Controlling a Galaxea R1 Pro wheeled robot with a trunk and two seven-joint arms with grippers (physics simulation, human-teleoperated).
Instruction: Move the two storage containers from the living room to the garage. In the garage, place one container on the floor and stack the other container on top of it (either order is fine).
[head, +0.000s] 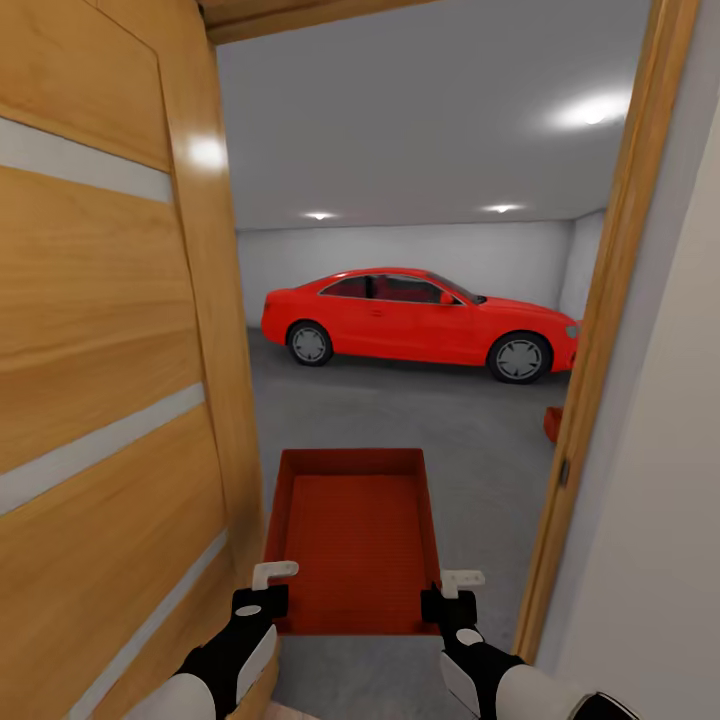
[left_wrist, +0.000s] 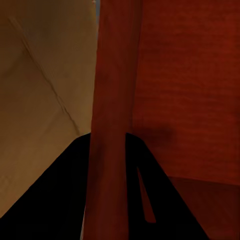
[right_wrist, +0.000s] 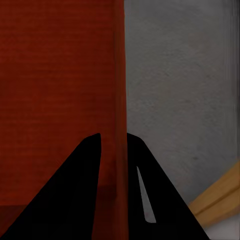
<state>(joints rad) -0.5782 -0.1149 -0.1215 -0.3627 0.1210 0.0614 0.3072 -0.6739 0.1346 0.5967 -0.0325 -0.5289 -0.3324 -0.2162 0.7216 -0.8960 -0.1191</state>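
I hold one orange-red storage container (head: 355, 530) level in front of me, in the doorway to the garage. My left gripper (head: 268, 590) is shut on its near left wall (left_wrist: 112, 125) and my right gripper (head: 455, 590) on its near right wall (right_wrist: 120, 100). Each wrist view shows a thin red wall pinched between dark fingers (left_wrist: 65, 200) (right_wrist: 75, 195). A corner of the second container (head: 552, 423) peeks past the right door frame, resting on the dark grey garage floor (head: 400, 420).
An open wooden door (head: 100, 350) stands close on my left, almost touching the container. The wooden door frame (head: 600, 330) and a pale wall (head: 670, 450) bound the right. A red car (head: 420, 320) is parked across the back of the garage.
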